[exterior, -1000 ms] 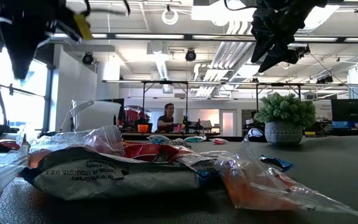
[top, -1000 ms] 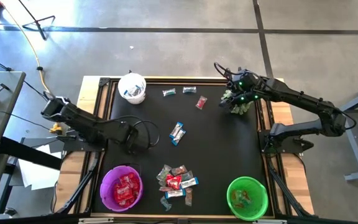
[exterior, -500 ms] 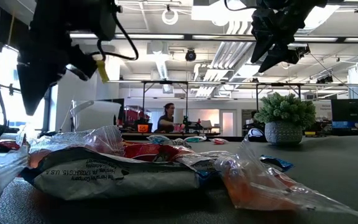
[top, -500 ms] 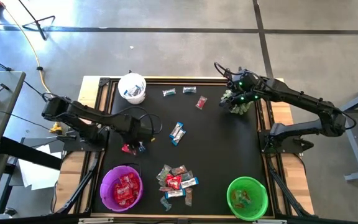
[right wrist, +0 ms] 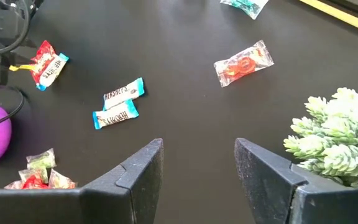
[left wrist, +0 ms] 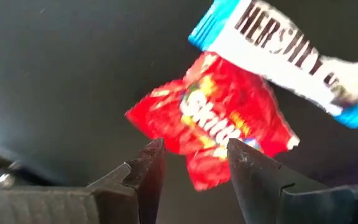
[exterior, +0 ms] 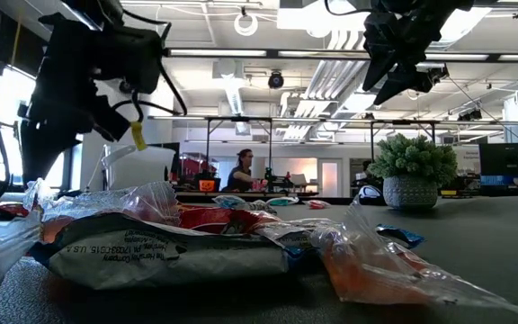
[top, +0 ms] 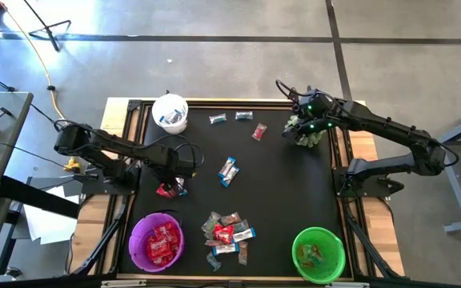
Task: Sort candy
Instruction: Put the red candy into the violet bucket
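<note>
while most of the candy sits in a loose pile (top: 226, 232) near the front edge of the black table (top: 286, 184), between the purple bowl (top: 156, 242) and the green bowl (top: 318, 254), one red skittles packet (left wrist: 213, 118) lies flat on the mat just in front of the left gripper (left wrist: 191, 158), with a blue-and-white hershey's bar (left wrist: 291, 59) overlapping its far edge. the left gripper's fingers stand apart with the packet's near edge showing in the gap between them, and they grip nothing. from above this pair of sweets (top: 169, 190) lies at the left side of the table, a little beyond the purple bowl, which holds red packets; the green bowl holds a few wrapped sweets.

two more blue-and-white bars (top: 228, 170) lie side by side near the middle of the mat. along the far edge are two small wrapped sweets (top: 218, 119) and (top: 243, 116), then a clear wrapper with a red sweet (top: 259, 131) (seen plainly from the right wrist). a white cup (top: 170, 113) stands at the far left corner.

the right gripper (right wrist: 197, 168) hangs open and empty over the far right part of the table, just beside a spiky pale green plant (right wrist: 340, 140). across the room beyond the table a person (exterior: 241, 171) sits at a desk.
</note>
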Robot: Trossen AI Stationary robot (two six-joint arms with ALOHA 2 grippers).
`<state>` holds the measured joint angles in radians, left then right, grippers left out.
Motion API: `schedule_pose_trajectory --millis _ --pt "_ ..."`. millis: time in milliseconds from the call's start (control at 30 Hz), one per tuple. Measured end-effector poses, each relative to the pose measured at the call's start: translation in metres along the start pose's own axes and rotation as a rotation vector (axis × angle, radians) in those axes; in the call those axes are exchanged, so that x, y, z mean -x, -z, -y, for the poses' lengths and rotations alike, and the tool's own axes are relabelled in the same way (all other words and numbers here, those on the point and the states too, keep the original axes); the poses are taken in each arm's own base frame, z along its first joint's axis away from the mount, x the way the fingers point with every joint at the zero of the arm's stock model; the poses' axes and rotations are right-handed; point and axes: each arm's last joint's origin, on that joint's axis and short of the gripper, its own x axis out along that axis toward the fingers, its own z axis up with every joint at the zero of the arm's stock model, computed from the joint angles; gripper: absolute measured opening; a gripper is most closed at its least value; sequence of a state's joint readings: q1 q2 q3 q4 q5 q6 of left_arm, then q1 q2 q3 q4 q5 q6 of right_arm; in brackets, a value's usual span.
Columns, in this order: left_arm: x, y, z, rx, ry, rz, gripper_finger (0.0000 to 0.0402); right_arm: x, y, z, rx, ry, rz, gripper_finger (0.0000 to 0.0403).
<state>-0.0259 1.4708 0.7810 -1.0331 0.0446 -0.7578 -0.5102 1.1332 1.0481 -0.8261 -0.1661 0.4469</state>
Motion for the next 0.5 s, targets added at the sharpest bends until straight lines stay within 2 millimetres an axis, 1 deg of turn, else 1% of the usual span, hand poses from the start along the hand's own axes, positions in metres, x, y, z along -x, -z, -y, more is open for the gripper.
schedule_pose_trajectory --millis 167,367,500 --pt "-0.011 -0.003 0.002 0.018 0.072 0.032 0.0164 0.000 0.000 0.000 -0.021 0.000 0.000 0.0195" --pt "-0.028 0.001 -0.003 0.060 0.083 0.041 0.0164 0.000 0.000 0.000 -0.038 0.000 0.000 0.0195" --pt "-0.033 0.003 -0.006 0.104 0.077 0.048 0.0164 0.000 0.000 0.000 -0.050 0.000 0.000 0.0195"
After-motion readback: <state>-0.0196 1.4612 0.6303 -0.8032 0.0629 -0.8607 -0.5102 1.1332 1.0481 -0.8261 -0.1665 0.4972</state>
